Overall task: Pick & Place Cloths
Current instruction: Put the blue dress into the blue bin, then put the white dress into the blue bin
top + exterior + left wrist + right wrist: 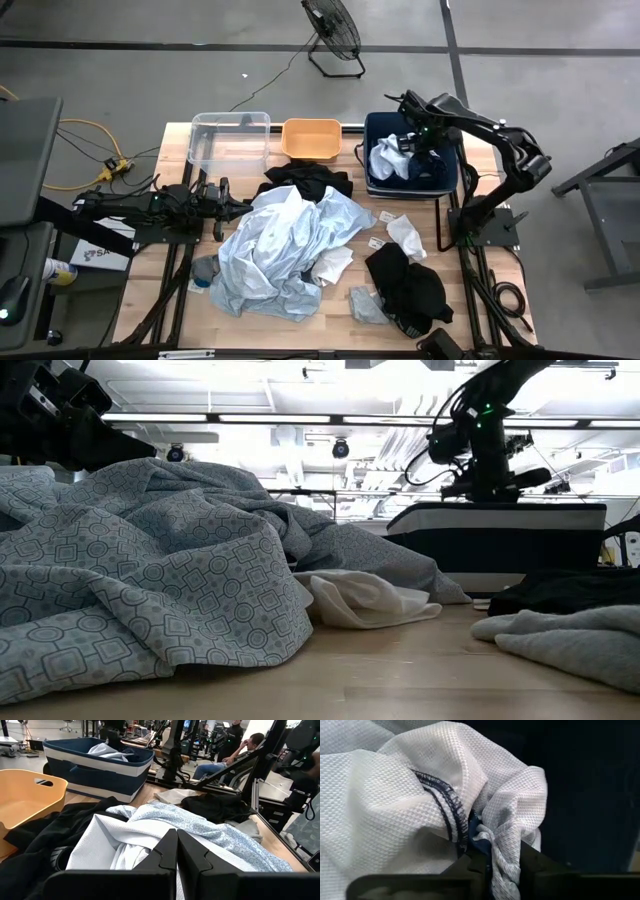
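High view, upper right: my right gripper [408,143] is clamped on a white cloth [388,158] inside the navy bin [450,175].

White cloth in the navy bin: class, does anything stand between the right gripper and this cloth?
Nothing visible does. The right gripper is down in the navy bin, and in its wrist view the white cloth lies bunched right between its fingers, touching them.

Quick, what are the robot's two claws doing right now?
Left gripper: shut, holding nothing, by the cloth pile.
Right gripper: over the navy bin, pinching the white cloth.
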`<action>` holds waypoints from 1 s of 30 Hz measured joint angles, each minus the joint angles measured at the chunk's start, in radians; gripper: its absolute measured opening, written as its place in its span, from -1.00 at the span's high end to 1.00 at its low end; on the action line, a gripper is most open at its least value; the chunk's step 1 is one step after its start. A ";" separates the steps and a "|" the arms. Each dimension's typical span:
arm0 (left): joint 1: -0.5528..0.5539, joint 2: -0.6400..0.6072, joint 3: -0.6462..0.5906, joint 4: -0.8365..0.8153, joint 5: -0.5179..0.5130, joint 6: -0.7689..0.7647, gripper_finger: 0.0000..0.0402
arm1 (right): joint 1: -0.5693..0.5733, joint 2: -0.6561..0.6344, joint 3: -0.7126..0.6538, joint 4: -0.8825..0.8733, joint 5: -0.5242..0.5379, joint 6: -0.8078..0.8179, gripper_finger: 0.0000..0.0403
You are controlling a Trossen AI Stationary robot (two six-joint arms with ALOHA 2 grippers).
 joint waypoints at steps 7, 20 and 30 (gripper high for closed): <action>0.000 0.000 0.000 0.000 0.000 0.000 1.00 | 0.001 -0.030 0.000 -0.007 0.007 -0.005 0.35; 0.000 0.000 0.000 0.000 0.000 0.000 1.00 | 0.001 -0.297 0.001 -0.023 -0.056 -0.010 -0.34; 0.000 0.000 0.000 0.000 0.000 0.000 1.00 | 0.083 -0.473 0.001 -0.022 -0.187 -0.105 -0.35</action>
